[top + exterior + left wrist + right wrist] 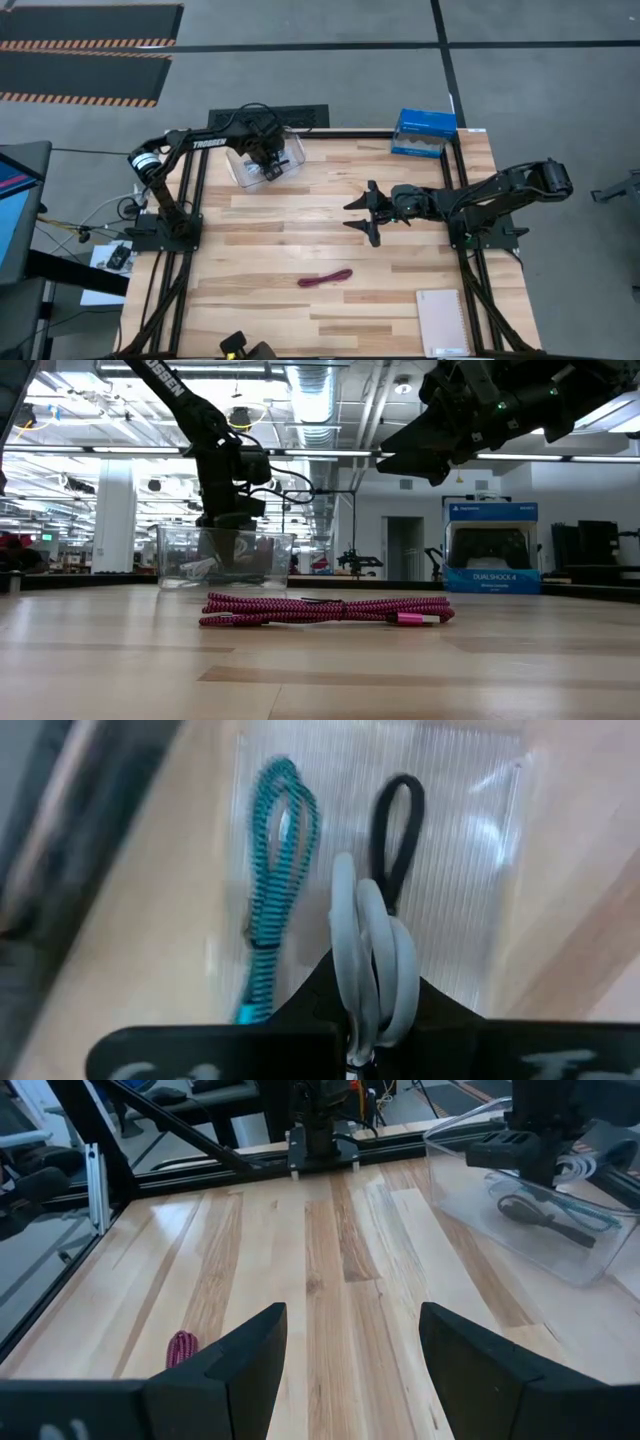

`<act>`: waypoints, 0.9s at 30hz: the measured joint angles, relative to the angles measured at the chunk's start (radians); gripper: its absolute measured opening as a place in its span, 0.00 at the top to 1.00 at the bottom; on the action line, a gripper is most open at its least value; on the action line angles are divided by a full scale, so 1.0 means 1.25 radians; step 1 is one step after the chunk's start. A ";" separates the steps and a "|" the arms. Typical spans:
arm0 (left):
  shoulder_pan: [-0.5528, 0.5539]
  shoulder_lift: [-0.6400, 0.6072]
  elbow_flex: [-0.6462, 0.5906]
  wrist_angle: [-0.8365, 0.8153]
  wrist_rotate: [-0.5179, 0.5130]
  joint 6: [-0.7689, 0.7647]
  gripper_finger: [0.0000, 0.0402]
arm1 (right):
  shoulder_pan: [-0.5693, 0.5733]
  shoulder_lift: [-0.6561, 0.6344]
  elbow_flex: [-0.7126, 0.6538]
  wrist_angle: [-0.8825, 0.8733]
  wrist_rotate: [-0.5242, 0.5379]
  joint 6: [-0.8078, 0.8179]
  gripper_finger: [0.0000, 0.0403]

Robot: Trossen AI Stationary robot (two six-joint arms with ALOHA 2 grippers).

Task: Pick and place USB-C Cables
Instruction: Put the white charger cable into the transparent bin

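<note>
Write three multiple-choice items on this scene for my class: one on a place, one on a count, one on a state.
1. Where does the maroon cable lie?
A. In the clear bin
B. On the bare table
C. On the notebook

2. How many cables lie on the clear bin's floor, not held?
A. One
B. Two
C. Four

3. What is the left gripper doing?
A. Holding a white-grey cable
B. Open and empty
C. Resting on the blue box

Key: B, it lies alone on the wood; B, one teal and one black; A, the fingers pinch it above the bin.

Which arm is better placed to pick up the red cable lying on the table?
Probably right: its open right gripper hovers free near the red cable, while the left gripper holds a white cable over the clear bin.
</note>
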 joint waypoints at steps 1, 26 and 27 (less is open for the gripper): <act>0.000 0.001 0.000 -0.001 0.003 0.000 1.00 | 0.000 0.000 0.000 0.000 0.000 0.000 0.37; 0.003 0.002 -0.001 0.006 -0.013 -0.002 0.91 | 0.000 0.000 0.000 -0.001 0.000 -0.001 0.37; 0.003 0.002 -0.001 0.006 -0.013 -0.002 0.91 | 0.000 0.000 0.000 -0.001 0.000 -0.001 0.37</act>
